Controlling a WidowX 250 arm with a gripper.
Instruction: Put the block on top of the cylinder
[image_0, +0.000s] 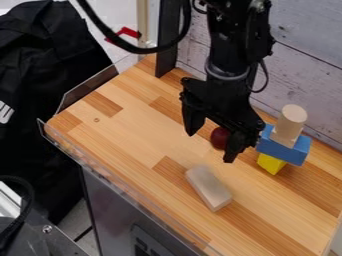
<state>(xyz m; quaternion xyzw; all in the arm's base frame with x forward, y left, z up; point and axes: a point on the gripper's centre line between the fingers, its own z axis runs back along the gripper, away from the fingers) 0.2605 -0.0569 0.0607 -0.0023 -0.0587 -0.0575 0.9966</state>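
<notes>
The black gripper (212, 141) hangs over the middle of the wooden surface, open, its two fingers wide apart. A plain wooden block (208, 187) lies on the surface, nearer the camera than the gripper and apart from it. To the right of the gripper, a light wooden cylinder (291, 122) stands at the top of a small stack, tilted a little in the view. Under it are a blue block (283, 149) and a yellow block (270, 163).
A dark red round object (219, 138) shows near the gripper's right finger; whether they touch, I cannot tell. A plank wall (304, 65) rises behind the stack. A clear raised edge (117, 182) runs along the wooden table's (127, 135) near left side.
</notes>
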